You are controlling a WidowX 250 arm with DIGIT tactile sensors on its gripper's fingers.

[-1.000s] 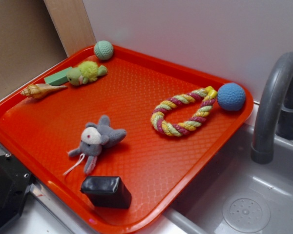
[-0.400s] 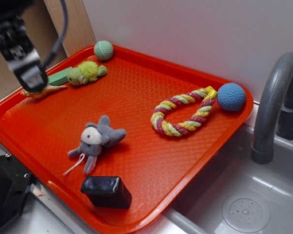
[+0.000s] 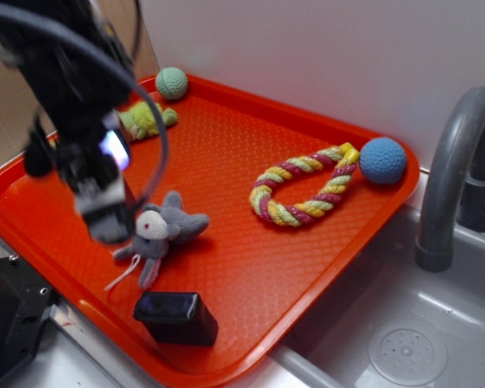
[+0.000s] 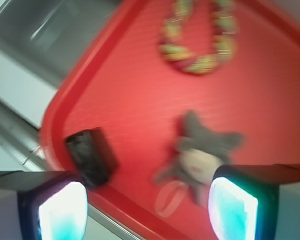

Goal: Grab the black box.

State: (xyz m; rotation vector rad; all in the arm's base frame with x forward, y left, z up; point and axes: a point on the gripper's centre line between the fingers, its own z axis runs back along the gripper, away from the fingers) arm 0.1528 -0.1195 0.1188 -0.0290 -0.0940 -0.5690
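the gripper (image 4: 147, 207) is spread wide above the toy mouse (image 3: 158, 233); it could grab the mouse, and the black box (image 3: 176, 317) sits just beside it

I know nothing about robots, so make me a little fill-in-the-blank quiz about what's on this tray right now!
1. The black box lies on the ___ tray.
2. The plush lying nearest the black box is a grey ___.
3. The blue ball touches one end of the ___ ring.
4. In the wrist view the gripper is ___, holding nothing.

Missing words: red; mouse; rope; open
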